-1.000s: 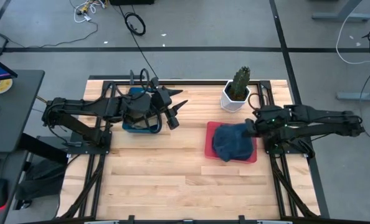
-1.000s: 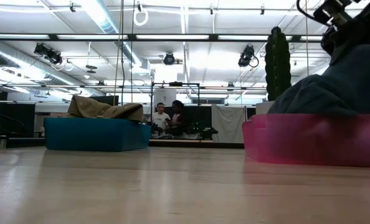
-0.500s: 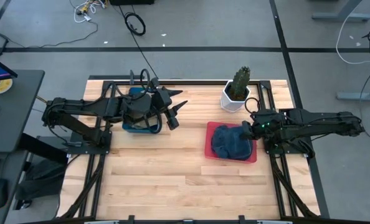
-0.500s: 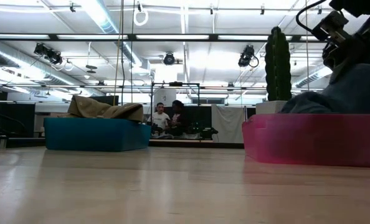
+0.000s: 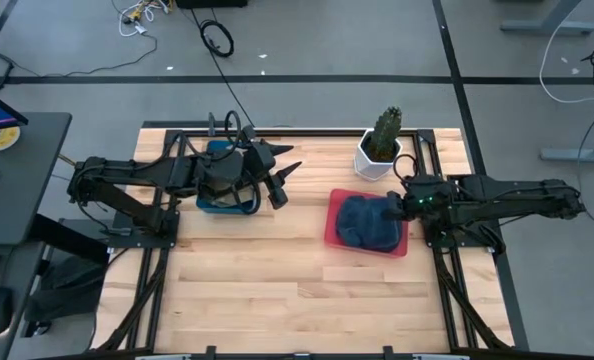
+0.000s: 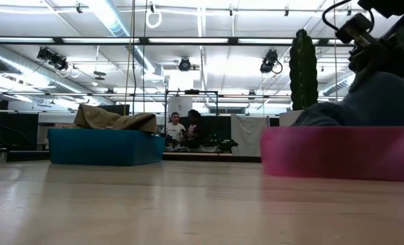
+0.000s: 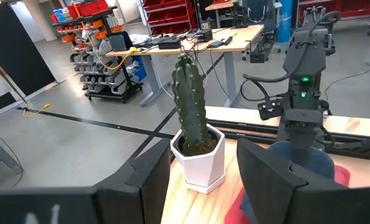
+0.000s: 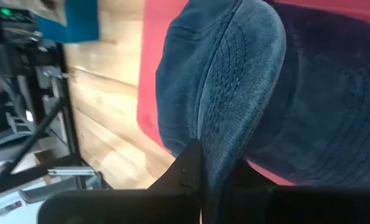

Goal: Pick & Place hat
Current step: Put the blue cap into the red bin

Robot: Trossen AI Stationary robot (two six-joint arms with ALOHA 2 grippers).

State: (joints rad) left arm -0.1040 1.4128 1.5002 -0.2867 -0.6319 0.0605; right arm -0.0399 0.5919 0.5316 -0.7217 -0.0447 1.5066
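Note:
The hat (image 5: 367,222) is dark blue corduroy and lies in the red tray (image 5: 331,232) on the table's right side. It also shows in the low view (image 6: 372,95) and close up in the right wrist view (image 8: 235,74). My right gripper (image 5: 395,205) reaches in from the table's right edge and is shut on the hat's right side. My left gripper (image 5: 282,180) hangs open beside the blue bin (image 5: 227,203), touching nothing. In the left wrist view its gripper (image 7: 200,186) faces the cactus (image 7: 191,102). My right gripper pinches the hat's stitched edge (image 8: 219,149) between its two fingers (image 8: 188,168). It comes slanting down from the table's right side. The hat's body rests in the red tray (image 8: 149,74), and the gripper itself hides the far finger.
A cactus in a white pot (image 5: 380,145) stands just beyond the tray toward the far edge, close to my right arm. The blue bin (image 6: 107,146) holds a tan cloth (image 6: 113,117). Bare wood (image 5: 277,280) fills the table's near half.
My right gripper has sunk with the hat and edged toward the table's left. The hat has settled lower and flatter into the red tray, and the tray has slid a little toward the table's left.

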